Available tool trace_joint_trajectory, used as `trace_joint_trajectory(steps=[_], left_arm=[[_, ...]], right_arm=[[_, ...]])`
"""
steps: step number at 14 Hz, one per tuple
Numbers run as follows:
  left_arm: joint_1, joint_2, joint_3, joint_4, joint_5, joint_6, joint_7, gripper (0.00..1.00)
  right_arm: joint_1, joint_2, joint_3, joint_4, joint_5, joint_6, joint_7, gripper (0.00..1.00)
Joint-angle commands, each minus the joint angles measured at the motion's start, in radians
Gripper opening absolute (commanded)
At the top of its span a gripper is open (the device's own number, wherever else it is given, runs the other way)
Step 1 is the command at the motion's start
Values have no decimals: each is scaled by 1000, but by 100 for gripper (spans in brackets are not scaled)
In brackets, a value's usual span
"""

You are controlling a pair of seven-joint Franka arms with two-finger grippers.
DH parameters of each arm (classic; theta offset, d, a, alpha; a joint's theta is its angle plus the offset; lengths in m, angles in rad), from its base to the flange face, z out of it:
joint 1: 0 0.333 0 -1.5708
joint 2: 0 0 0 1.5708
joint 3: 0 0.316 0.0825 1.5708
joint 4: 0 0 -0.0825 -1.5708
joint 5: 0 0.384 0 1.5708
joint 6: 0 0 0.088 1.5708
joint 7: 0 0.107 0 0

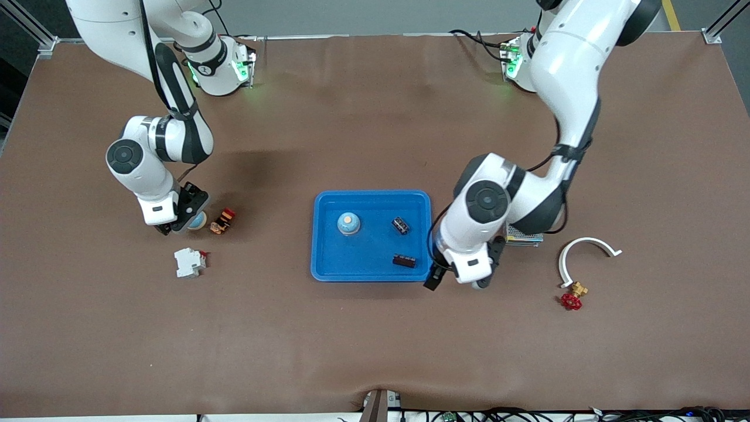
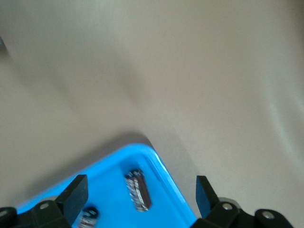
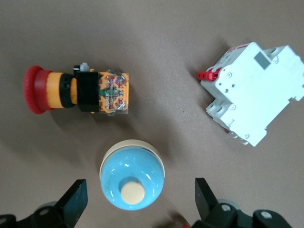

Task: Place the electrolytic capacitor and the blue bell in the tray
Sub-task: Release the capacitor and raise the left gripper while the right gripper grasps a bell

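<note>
Two capacitors lie on their sides in the blue tray (image 1: 328,234), and one blue bell (image 1: 348,223) sits upright there too. The first capacitor (image 1: 401,225) is at about 2 o'clock from the tray's middle, with its long side running from 10 o'clock to 4 o'clock. The second capacitor (image 1: 404,261) is at about 4 o'clock, near the tray's corner, and its long side runs almost from 9 o'clock to 3 o'clock.

The left gripper (image 1: 457,282) hangs over that corner of the tray, and its jaws are wide apart with nothing in them.

A second blue bell (image 3: 132,174) stands on the table toward the right arm's end, button up. The right gripper (image 3: 137,199) is low around it, jaws wide and not touching it. A red push button (image 3: 78,90) lies just beside this bell, and a white switch box (image 1: 189,262) sits nearer the front camera.

A white curved clip (image 1: 583,253), a red valve (image 1: 572,297) and a grey mesh box (image 1: 524,235) sit toward the left arm's end.
</note>
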Motion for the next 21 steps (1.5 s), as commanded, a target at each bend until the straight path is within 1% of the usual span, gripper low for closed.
trace_joint_trajectory(steps=[1,2,4,5,9,10,13,14,15,16,17,18,19,20,21], left_arm=[[37,-87,1,-29,7,-93,211,100],[72,-115,1,-32,8,-120,265,100],[127,-167,-5,-34,2,-178,427,100],[147,-191,-6,-34,-3,-202,493,100],[227,-305,-5,-34,1,-323,631,100],[241,-331,-5,-34,-3,-359,682,100],[288,-400,-9,-35,-9,-455,803,100],[298,-418,-9,-35,-9,-481,849,100],[316,-437,-11,-35,-9,-499,892,100],[324,-457,-9,-38,-10,-511,934,100],[334,-480,-9,-50,-13,-515,967,100],[339,-507,0,-72,-30,-515,1010,100],[336,-539,20,-106,-54,-515,1053,100],[335,-578,36,-147,-59,-513,1075,100],[331,-605,41,-172,-61,-513,1089,100]], right_arm=[[-12,16,30,-16,57,30,-14,100],[-18,28,37,-16,63,38,-14,100],[-53,45,77,-16,69,64,-14,100],[-88,48,109,-16,69,66,-15,100],[-269,71,253,-13,69,107,-69,100],[-297,71,270,-13,69,107,-80,100],[-303,69,272,-10,69,106,-94,100],[-303,69,272,-10,69,104,-91,73],[-305,69,272,-8,69,103,-91,58],[-305,69,272,-7,69,98,-89,48],[-305,66,274,-5,69,95,-87,37],[-305,65,274,-5,69,93,-86,33],[-305,60,274,-4,69,86,-83,33],[-305,53,274,11,69,57,-83,33],[-311,42,272,39,69,-4,-83,33]])
